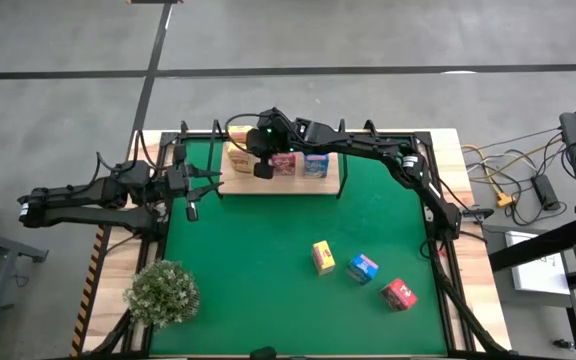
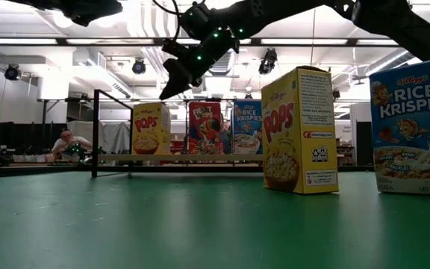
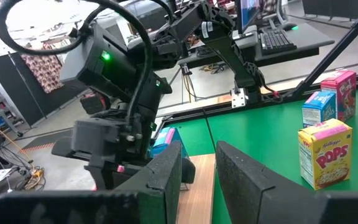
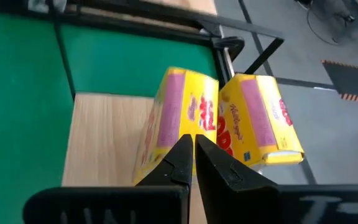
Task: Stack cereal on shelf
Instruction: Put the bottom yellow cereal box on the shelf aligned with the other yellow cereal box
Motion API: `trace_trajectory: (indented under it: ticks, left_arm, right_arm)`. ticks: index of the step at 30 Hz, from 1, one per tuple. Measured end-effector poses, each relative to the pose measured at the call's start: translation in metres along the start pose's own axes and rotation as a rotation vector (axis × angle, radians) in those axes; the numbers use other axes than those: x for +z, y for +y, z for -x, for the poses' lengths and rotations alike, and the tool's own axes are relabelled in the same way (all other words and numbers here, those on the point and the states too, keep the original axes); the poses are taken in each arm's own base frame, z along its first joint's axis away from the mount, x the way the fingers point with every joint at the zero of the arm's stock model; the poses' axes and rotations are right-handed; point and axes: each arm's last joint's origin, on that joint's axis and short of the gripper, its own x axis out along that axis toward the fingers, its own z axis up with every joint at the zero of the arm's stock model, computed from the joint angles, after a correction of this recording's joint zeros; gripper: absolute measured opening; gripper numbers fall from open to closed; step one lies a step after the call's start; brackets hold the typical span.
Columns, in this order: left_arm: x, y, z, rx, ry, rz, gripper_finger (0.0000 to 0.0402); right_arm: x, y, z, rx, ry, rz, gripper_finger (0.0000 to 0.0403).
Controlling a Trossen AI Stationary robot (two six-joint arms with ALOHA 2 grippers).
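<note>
The wooden shelf (image 1: 280,183) stands at the mat's far side, with yellow (image 1: 238,158), pink-red (image 1: 284,166) and blue (image 1: 316,165) cereal cartons upright on it. The right wrist view shows two yellow cartons (image 4: 185,118) (image 4: 260,124) side by side on the board. My right gripper (image 1: 263,168) (image 4: 194,155) is shut and empty, just above the yellow cartons (image 2: 151,127). My left gripper (image 1: 190,200) (image 3: 197,171) is open and empty at the shelf's left end. Loose yellow (image 1: 323,257), blue (image 1: 363,268) and pink-red (image 1: 399,294) cartons stand on the mat.
A bushy pale green plant (image 1: 163,292) stands at the table's near left corner. The shelf's black wire frame (image 2: 95,134) rises at its ends. The green mat (image 1: 268,280) lies bare between the shelf and the loose cartons.
</note>
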Motion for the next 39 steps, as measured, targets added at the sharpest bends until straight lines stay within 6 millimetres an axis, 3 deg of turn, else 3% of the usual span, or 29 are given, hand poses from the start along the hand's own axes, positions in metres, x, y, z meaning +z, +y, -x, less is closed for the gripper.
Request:
trace_trajectory:
  ticks: [7,17,39]
  left_arm:
    - [0.000,0.000,0.000,0.000,0.000,0.000,0.0084]
    - [0.000,0.000,0.000,0.000,0.000,0.000,0.0084]
    - [0.000,0.000,0.000,0.000,0.000,0.000,0.0084]
  right_arm:
    - [0.012,-0.002,-0.002,-0.032,-0.134,-0.076,0.0009]
    - [-0.004,0.004,-0.032,-0.031,-0.136,-0.081,0.0009]
    - [-0.004,0.007,-0.031,0.059,-0.154,0.167,0.0009]
